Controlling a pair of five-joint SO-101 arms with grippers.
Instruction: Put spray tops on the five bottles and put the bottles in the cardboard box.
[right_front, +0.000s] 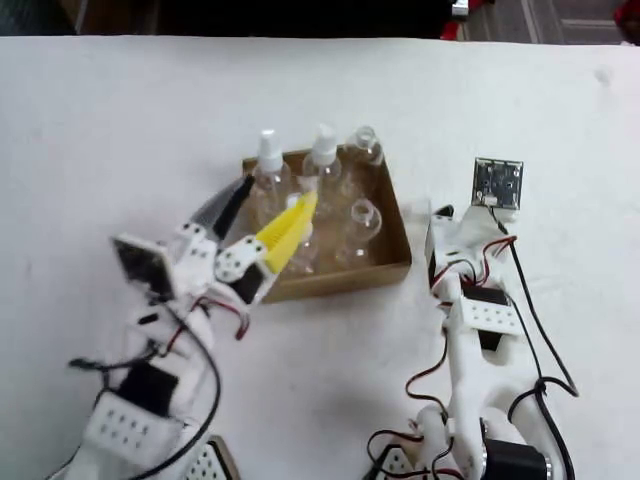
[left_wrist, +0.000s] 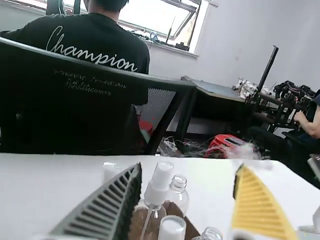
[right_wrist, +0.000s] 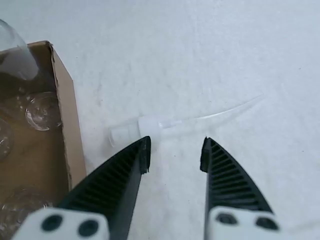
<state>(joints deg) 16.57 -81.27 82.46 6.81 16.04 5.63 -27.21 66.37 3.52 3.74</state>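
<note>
the loose spray top (right_wrist: 150, 123) lies just beside the cardboard box (right_wrist: 65, 110), our right gripper (right_wrist: 175, 152) spread over it; a pinch on its thin tube may flick it away. our left gripper (right_front: 278, 193), spread above the bottles (right_front: 362, 222), could topple one.

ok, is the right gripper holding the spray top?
No, the right gripper is open and the spray top lies on the table just ahead of its fingertips.

Left jaws — yellow and black — apart over the cardboard box (right_front: 350, 277)
</note>
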